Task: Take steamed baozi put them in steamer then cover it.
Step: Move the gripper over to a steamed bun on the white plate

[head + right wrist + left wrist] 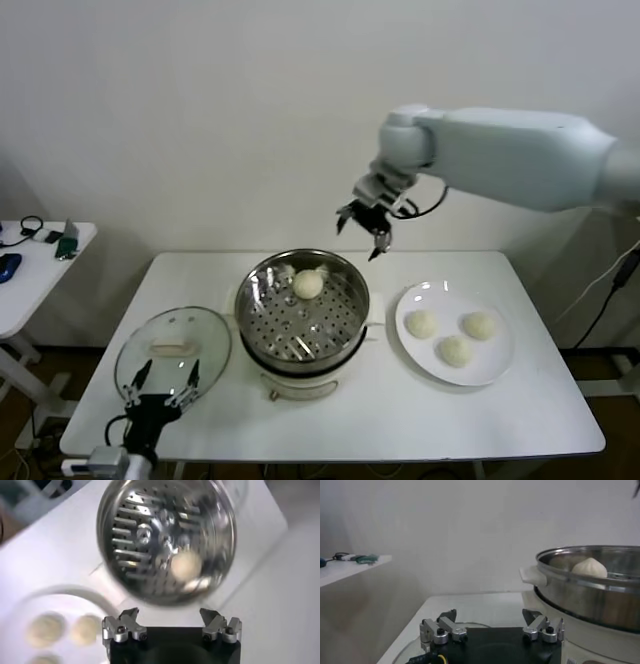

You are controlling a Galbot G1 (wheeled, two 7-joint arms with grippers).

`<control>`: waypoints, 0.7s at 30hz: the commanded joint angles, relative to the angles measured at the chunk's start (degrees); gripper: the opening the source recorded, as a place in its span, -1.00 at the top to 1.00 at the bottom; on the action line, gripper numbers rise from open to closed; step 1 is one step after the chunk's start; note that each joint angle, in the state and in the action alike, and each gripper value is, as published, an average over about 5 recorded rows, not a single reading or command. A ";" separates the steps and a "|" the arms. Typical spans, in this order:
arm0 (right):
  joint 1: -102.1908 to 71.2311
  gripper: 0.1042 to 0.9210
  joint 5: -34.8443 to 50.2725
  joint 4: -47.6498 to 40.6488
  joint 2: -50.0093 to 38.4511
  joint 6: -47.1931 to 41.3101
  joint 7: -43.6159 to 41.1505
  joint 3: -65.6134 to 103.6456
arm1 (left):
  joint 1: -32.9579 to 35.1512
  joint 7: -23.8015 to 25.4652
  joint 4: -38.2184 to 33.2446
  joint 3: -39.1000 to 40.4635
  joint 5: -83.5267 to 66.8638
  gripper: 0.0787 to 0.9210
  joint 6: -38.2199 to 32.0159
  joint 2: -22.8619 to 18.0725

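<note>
One cream-white baozi [308, 284] lies on the perforated floor at the far side of the shiny steamer [262, 318], which sits on its cream cooker base. Three more baozi [421, 323] [479, 325] [454, 350] rest on the white plate [500, 367] to the right. My right gripper [364, 229] hangs open and empty in the air above the steamer's far right rim; its wrist view looks down on the steamer [130, 540] and the baozi [186, 565] inside. The glass cover [172, 346] lies flat left of the steamer. My left gripper [165, 380] stands open over the cover's near edge.
A small side table [30, 270] with cables and small items stands at the far left, apart from the white work table [500, 420]. The white wall rises just behind the table's back edge.
</note>
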 commanded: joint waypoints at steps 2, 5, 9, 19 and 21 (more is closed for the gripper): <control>-2.10 -0.76 1.72 6.18 -16.66 -15.62 3.05 -7.21 | -0.01 0.08 -0.38 0.01 -0.59 -0.77 -0.20 0.07; -8.02 -0.76 -1.08 4.61 -17.57 -17.65 5.17 -4.27 | -0.04 0.16 -0.58 -0.12 -1.06 -0.77 -0.36 0.18; -16.09 -0.76 -4.15 0.82 -16.36 -19.24 6.98 1.21 | -0.26 0.22 -0.60 -0.46 -1.29 -0.77 -0.25 0.37; -30.87 -0.76 -8.86 -8.38 -10.25 -19.12 8.11 13.02 | -0.43 0.24 0.24 -1.51 -1.41 -0.77 -0.13 -0.09; -32.36 -0.76 -9.54 -9.82 -9.17 -18.81 7.96 13.90 | -0.39 0.24 0.33 -1.64 -1.40 -0.77 -0.08 -0.14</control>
